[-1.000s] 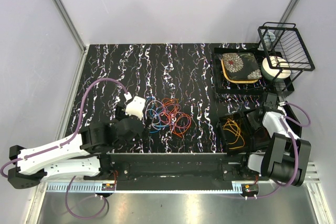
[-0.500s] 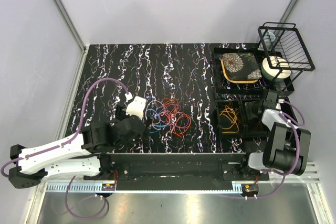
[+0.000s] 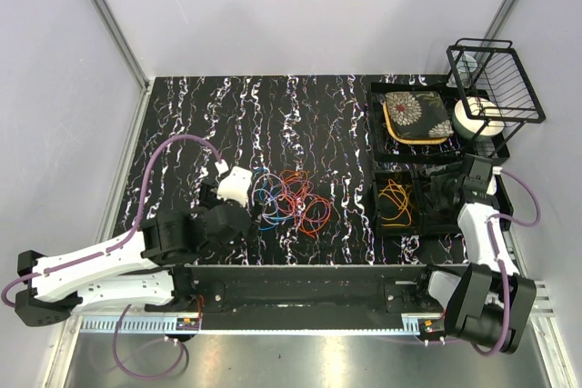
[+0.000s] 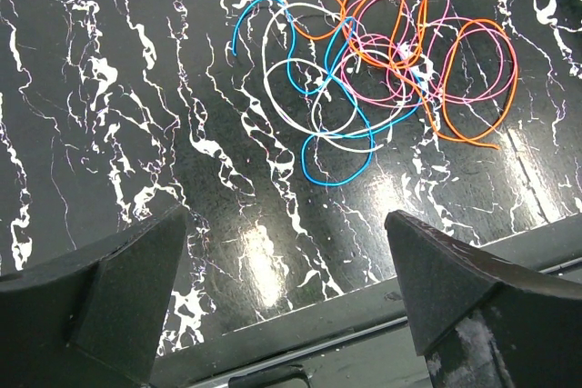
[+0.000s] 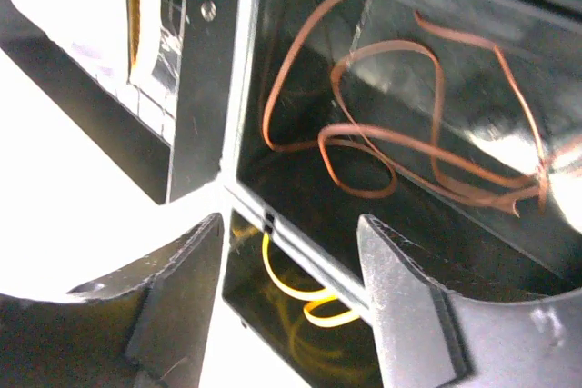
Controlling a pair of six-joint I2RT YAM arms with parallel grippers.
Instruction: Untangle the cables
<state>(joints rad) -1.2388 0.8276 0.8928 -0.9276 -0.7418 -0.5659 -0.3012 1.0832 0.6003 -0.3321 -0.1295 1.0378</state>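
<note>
A tangle of cables point(image 3: 291, 199) in orange, red, blue and pale tones lies on the black marbled table; in the left wrist view the blue loop point(image 4: 338, 144), pale loop point(image 4: 273, 88), pink loop point(image 4: 414, 88) and orange loop point(image 4: 509, 74) overlap. My left gripper point(image 3: 235, 223) point(image 4: 286, 215) stands open just left of and nearer than the tangle, touching no cable. My right gripper point(image 3: 444, 190) point(image 5: 291, 224) hangs open over a black divided tray point(image 3: 377, 211). One compartment holds an orange-brown cable point(image 5: 400, 134), the other a yellow-orange cable point(image 3: 397, 203) point(image 5: 309, 293).
Behind the divided tray a black tray point(image 3: 376, 124) carries a floral pad point(image 3: 416, 115). A black wire rack point(image 3: 496, 79) and a white bowl point(image 3: 477, 115) stand at the back right. The table's front rail point(image 4: 300, 352) runs close under my left gripper.
My right gripper has gone from shut to open, and its arm has swung back and to the right over the divided tray. The left arm and the tangle have not moved.
</note>
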